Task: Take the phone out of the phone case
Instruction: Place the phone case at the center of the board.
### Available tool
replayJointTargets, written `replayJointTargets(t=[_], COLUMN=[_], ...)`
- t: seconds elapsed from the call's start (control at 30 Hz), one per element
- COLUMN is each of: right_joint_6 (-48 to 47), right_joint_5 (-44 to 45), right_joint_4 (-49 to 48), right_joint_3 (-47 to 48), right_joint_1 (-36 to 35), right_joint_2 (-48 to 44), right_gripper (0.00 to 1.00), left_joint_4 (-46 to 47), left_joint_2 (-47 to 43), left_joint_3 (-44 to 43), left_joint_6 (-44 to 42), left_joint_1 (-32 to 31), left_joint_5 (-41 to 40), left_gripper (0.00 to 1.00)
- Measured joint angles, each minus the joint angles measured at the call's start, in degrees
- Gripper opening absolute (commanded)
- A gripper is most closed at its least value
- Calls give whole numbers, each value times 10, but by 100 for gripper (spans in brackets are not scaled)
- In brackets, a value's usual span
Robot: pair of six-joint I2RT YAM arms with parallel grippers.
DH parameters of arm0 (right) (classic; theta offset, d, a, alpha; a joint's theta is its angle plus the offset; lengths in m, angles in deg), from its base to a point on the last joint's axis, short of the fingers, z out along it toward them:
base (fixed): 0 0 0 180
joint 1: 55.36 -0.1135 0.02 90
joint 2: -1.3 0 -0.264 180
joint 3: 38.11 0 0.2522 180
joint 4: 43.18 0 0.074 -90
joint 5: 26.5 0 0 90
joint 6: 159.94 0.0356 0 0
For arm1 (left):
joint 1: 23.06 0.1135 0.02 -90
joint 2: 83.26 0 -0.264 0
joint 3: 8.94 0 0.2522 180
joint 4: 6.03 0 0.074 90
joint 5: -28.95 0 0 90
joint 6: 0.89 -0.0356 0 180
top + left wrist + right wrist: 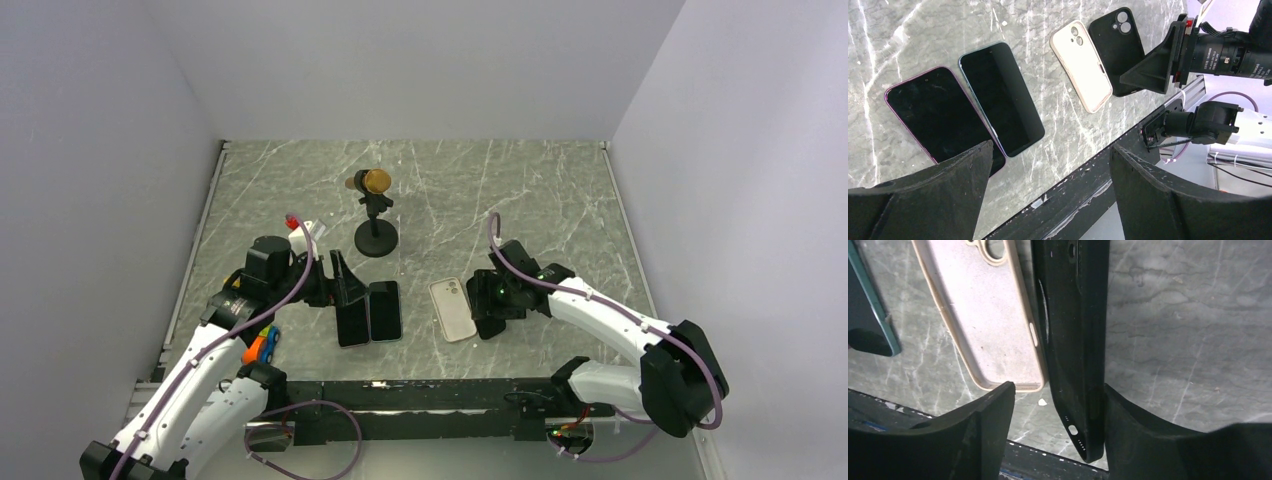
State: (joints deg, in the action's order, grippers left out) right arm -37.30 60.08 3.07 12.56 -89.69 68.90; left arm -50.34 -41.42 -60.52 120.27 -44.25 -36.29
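- Top view: shows a cream case lying flat on the marbled table, open side up.
- Puts a black case just right of the cream case, under the right gripper; cannot tell the jaw gap from here.
- Shows two bare phones side by side, screens up, left of the cream case and apart from it: a teal-rimmed phone nearer, then a purple-rimmed phone.
- Places the left gripper over the purple-rimmed phone's far end.
- Adds a black stand with a gold head behind the cream case, and a toy car far to its left.
- Left wrist view: shows the left gripper's fingers spread wide, released, grasping nothing, above the phones' near ends.
- Lines up all four in a row: purple-rimmed phone, teal-rimmed phone, cream case, black case.
- Sets one right-gripper finger at the black case's long edge away from the cream case.
- Right wrist view: frames the black case between the right gripper's fingers, one finger against its outer edge, the other clear of it with table and the cream case's end showing in the gap. Released, then, not clenched.
- Shows the cream case touching the black case or nearly so, with a corner of the teal-rimmed phone beyond it.
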Motion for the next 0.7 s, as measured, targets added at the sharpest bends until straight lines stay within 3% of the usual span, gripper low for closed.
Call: replayJointTargets(t=[0.13, 0.3, 0.47, 0.7], right_joint_6=[7, 17, 28, 30], right_joint_5=[22, 58, 111, 170], right_joint_4=[14, 35, 59, 82], right_joint_3=[0, 7, 19, 57], right_joint_1=[0, 0, 0, 0], right_joint_2=[0, 0, -32, -162], right_gripper=[84, 93, 97, 100], left_joint_4=[5, 7, -5, -35], left_joint_2=[0, 5, 2, -43], left_joint_3=[0, 0, -6, -47], left_joint_6=[2, 5, 6, 6], left_joint_1=[-2, -6, -7, -7], left_joint_5=[0, 0, -17, -84], left_gripper=[89, 90, 91, 91])
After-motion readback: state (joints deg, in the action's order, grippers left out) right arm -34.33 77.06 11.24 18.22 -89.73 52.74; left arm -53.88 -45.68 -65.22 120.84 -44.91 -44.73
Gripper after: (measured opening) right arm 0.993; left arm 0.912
